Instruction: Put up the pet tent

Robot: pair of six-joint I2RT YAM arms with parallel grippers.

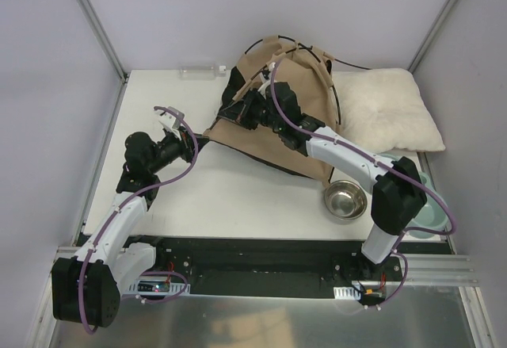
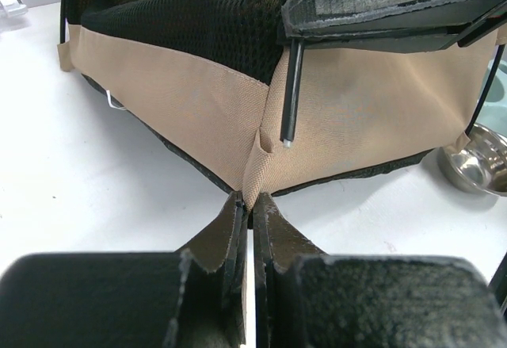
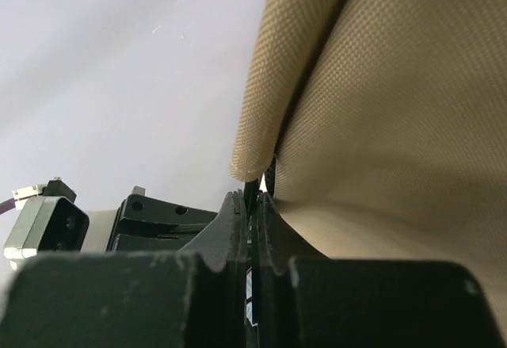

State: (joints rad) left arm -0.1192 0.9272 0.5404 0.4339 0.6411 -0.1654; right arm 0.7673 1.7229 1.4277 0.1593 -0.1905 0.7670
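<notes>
- Half-raised pet tent (image 1: 245, 138) sags, upper centre of tabletop (image 1: 206, 197).
- Jaws of left gripper (image 2: 249, 201) pinch its corner; those of right gripper (image 3: 251, 199) clamp a black pole (image 2: 291, 86), tip apparently unseated.

The tent (image 1: 238, 135) is showing matt woven tan cloth with black mesh (image 2: 198, 15) and a smooth black pole (image 2: 291, 86). The bowl (image 1: 345, 200) is shining as polished metal. The pillow (image 1: 384, 110) is looking fluffy, the worktop (image 1: 230, 197) smooth and white.

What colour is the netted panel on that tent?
The netted panel is black; the left wrist view shows it best.
</notes>
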